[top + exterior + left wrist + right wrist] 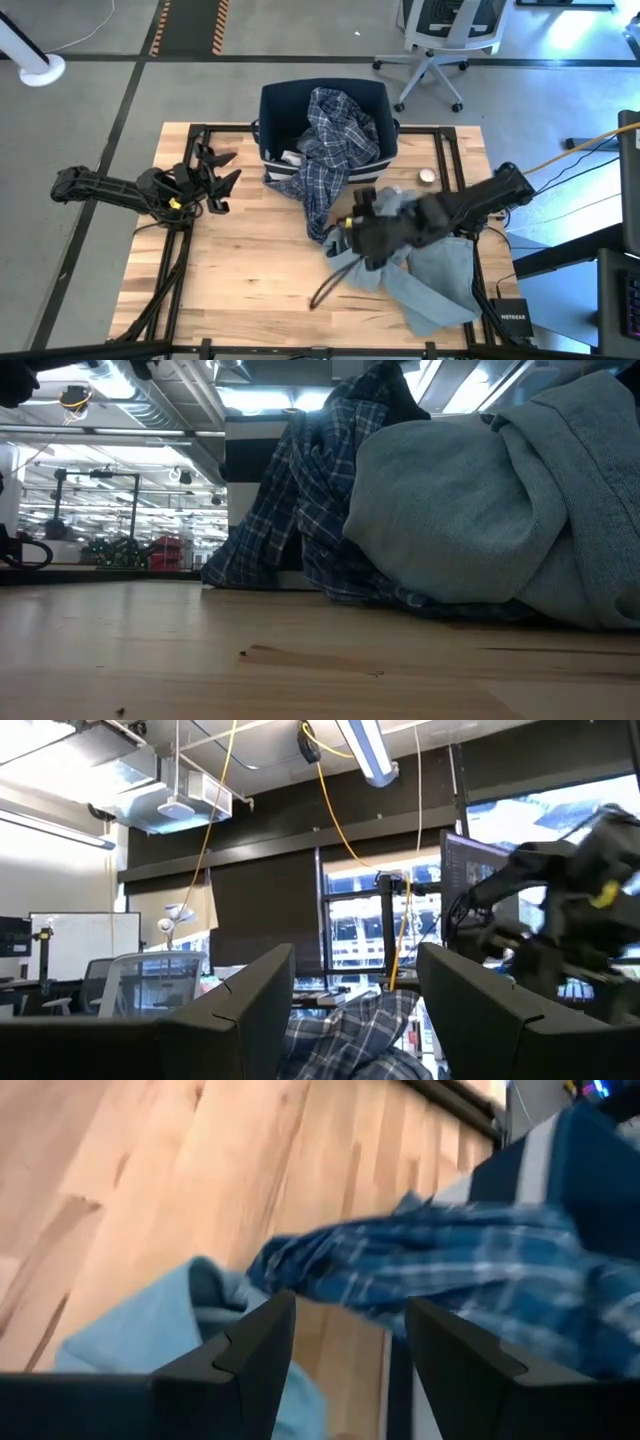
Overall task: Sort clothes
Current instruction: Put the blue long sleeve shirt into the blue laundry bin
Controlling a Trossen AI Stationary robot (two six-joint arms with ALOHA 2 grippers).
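A blue-and-white plaid shirt [335,150] lies in the navy bin [275,100] and spills over its near wall, with its lower end on the table [480,1270]. A large light grey-blue garment [435,285] lies heaped on the table's right near part [470,510]. My right gripper [335,242] hovers over the shirt's lower end and the garment's edge [150,1330]. It is open [350,1320], with bare wood showing between its fingers. My left gripper [228,170] waits open at the table's left, tipped upward [355,975].
The navy bin stands at the table's far middle. A small round pale object [427,177] lies right of it. A thin dark cable loop hangs from my right gripper near the grey-blue garment. Bare wood [250,270] spreads over the near left.
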